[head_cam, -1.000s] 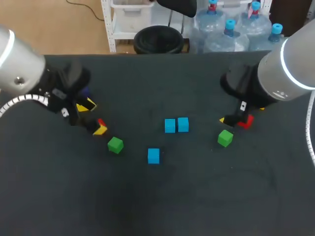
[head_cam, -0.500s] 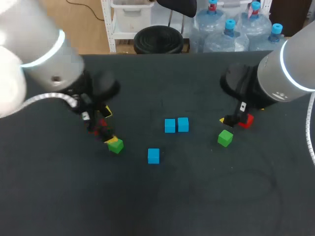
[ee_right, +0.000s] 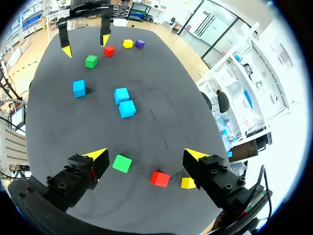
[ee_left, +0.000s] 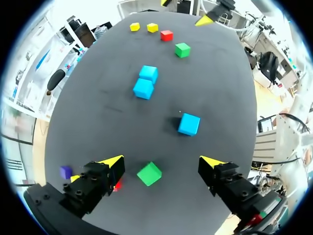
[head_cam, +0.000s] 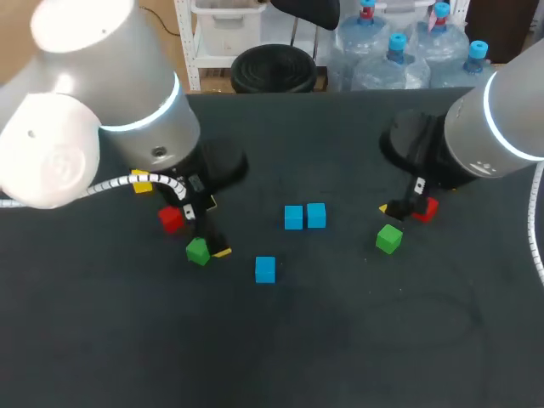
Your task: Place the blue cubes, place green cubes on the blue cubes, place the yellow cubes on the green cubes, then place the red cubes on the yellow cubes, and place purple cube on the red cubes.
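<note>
Three blue cubes lie mid-table: a touching pair (head_cam: 293, 218) (head_cam: 316, 214) and a single one (head_cam: 265, 269). My left gripper (head_cam: 212, 229) hangs open just over the left green cube (head_cam: 197, 251). The left wrist view has this green cube (ee_left: 149, 174) between the open fingertips (ee_left: 112, 161), untouched. A red cube (head_cam: 171, 218) and a yellow cube (head_cam: 142, 183) lie beside the arm, and a purple cube (ee_left: 65, 172) shows behind the left finger. My right gripper (head_cam: 416, 200) stands open above a green cube (head_cam: 388, 239) and a red cube (head_cam: 425, 208). A yellow cube (ee_right: 188, 183) lies under it.
The black table (head_cam: 340, 340) reaches to its far edge (head_cam: 340, 92) behind both arms. From the right wrist view, the left group shows far off: green cube (ee_right: 91, 61), red cube (ee_right: 109, 51), yellow cube (ee_right: 128, 43), purple cube (ee_right: 140, 43).
My left arm has swung rightward from the table's left side to above the left green cube, uncovering the red and yellow cubes. The right arm has not moved.
</note>
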Robot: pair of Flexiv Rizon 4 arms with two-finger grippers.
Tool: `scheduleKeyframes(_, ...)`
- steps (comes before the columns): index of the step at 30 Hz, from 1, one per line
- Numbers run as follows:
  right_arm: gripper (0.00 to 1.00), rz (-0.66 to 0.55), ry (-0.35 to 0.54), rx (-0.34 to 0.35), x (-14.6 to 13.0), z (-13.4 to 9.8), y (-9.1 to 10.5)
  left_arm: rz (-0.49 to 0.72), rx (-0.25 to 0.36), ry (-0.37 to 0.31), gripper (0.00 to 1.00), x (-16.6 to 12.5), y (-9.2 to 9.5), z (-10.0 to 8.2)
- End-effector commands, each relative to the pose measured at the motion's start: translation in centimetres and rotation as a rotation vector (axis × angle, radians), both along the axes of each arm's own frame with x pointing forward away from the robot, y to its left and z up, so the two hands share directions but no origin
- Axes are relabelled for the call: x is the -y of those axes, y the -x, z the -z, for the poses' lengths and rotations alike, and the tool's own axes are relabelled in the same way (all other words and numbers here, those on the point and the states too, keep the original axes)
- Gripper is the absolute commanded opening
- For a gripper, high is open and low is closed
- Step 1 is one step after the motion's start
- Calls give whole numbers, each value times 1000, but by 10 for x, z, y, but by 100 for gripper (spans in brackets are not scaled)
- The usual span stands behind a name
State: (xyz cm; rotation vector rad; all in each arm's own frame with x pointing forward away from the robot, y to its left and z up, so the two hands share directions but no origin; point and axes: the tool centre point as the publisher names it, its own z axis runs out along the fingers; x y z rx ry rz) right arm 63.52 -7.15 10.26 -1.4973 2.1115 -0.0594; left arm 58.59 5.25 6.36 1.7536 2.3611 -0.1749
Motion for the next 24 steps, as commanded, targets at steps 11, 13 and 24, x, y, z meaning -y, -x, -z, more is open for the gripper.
scheduleKeyframes(11,100,5,-2,12,0,2,2,-72,-72,112,100,1,-14,-10)
scheduleKeyframes(13,100,5,-2,12,0,2,2,-72,-72,112,100,1,-14,-10)
scheduleKeyframes(24,100,5,-2,12,0,2,2,42,-153,-15,100,18,-18,0)
